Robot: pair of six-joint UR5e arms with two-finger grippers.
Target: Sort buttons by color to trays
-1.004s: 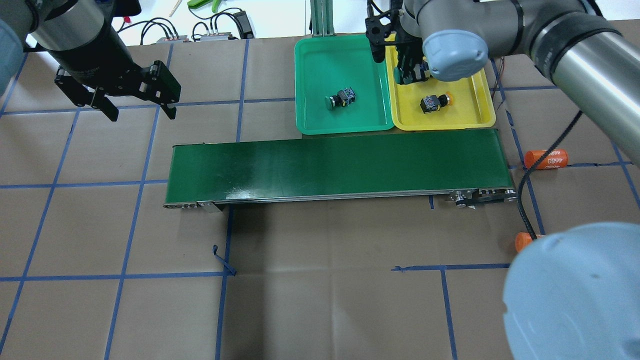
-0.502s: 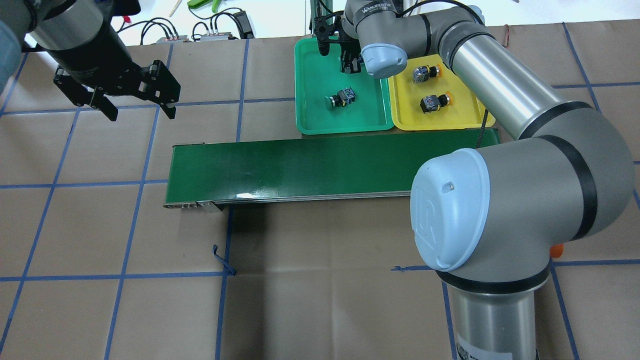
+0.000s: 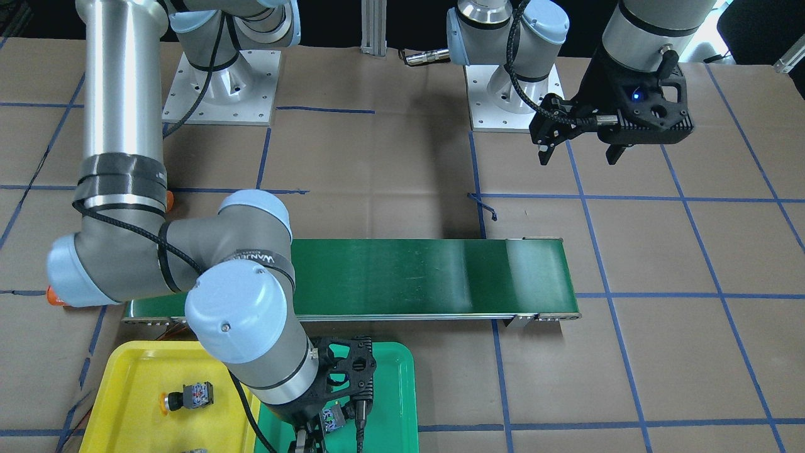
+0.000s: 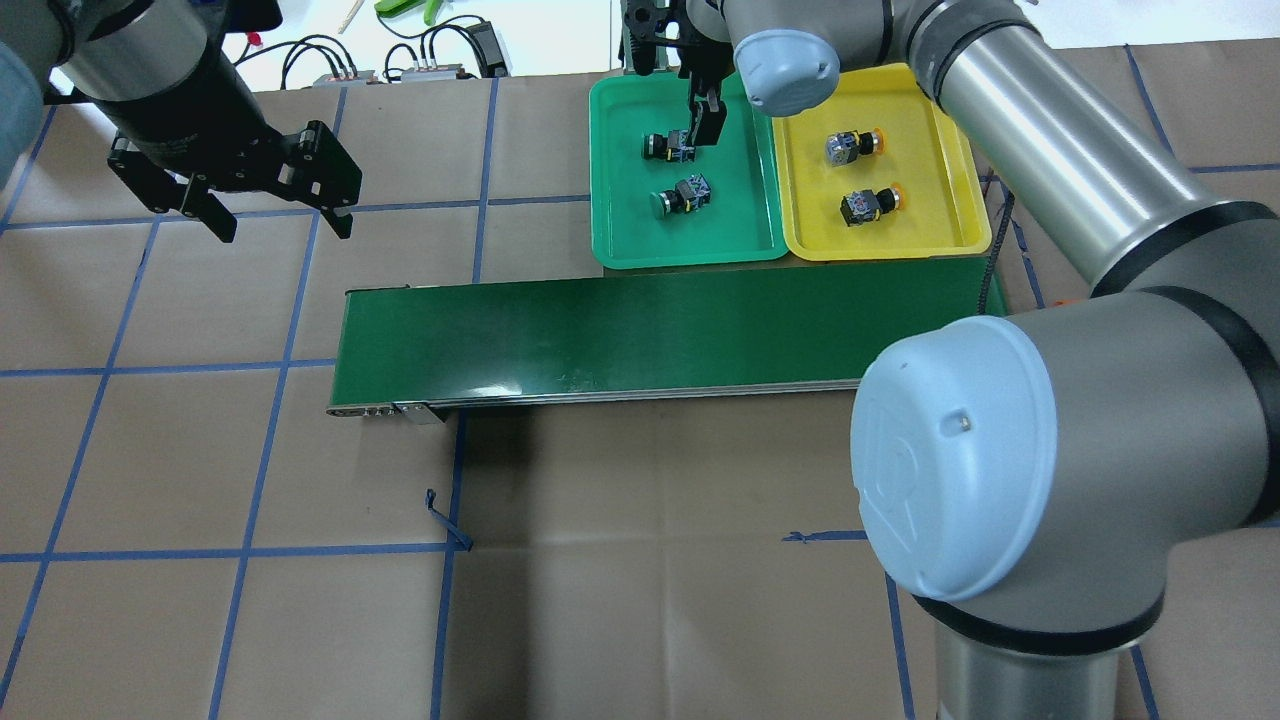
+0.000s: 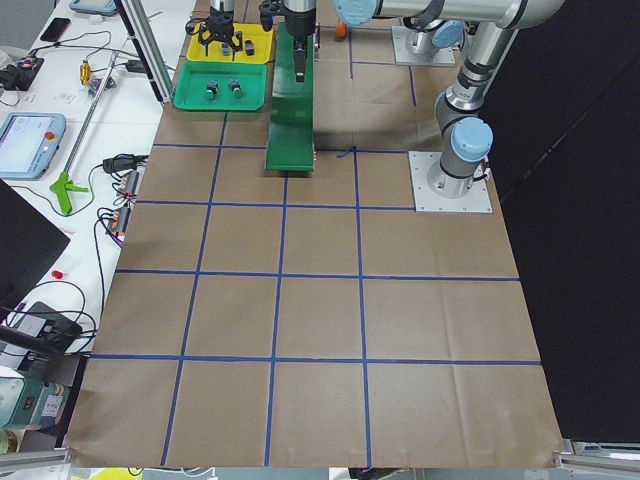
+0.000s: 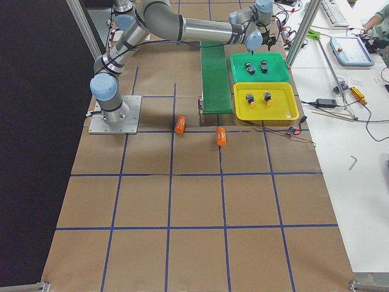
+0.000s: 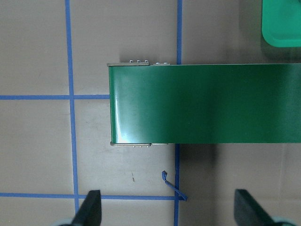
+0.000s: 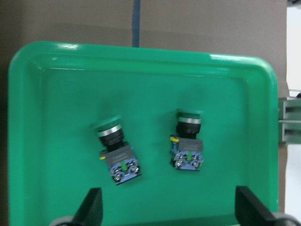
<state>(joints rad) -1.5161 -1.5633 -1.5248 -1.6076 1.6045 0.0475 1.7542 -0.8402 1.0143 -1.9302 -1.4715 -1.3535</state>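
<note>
The green tray (image 4: 620, 230) holds two green-capped buttons (image 4: 668, 146) (image 4: 682, 197), both lying on their sides. The yellow tray (image 4: 930, 235) beside it holds two yellow-capped buttons (image 4: 850, 145) (image 4: 870, 207). My right gripper (image 4: 700, 110) hangs open and empty over the far part of the green tray. In the right wrist view the gripper (image 8: 170, 207) has its fingers wide apart, above both green buttons (image 8: 115, 150) (image 8: 188, 143). My left gripper (image 4: 282, 225) is open and empty, held high near the belt's left end; it also shows in the front view (image 3: 578, 157).
The long dark-green conveyor belt (image 4: 650, 335) lies in front of the trays with nothing on it. Two orange cylinders (image 6: 180, 125) (image 6: 221, 135) lie on the table near the belt's right end. Cables (image 4: 430, 50) and an aluminium post (image 4: 640, 35) stand behind the trays.
My right gripper moved left from over the yellow tray to the green tray with a green button and let it go there. My left arm has not moved.
</note>
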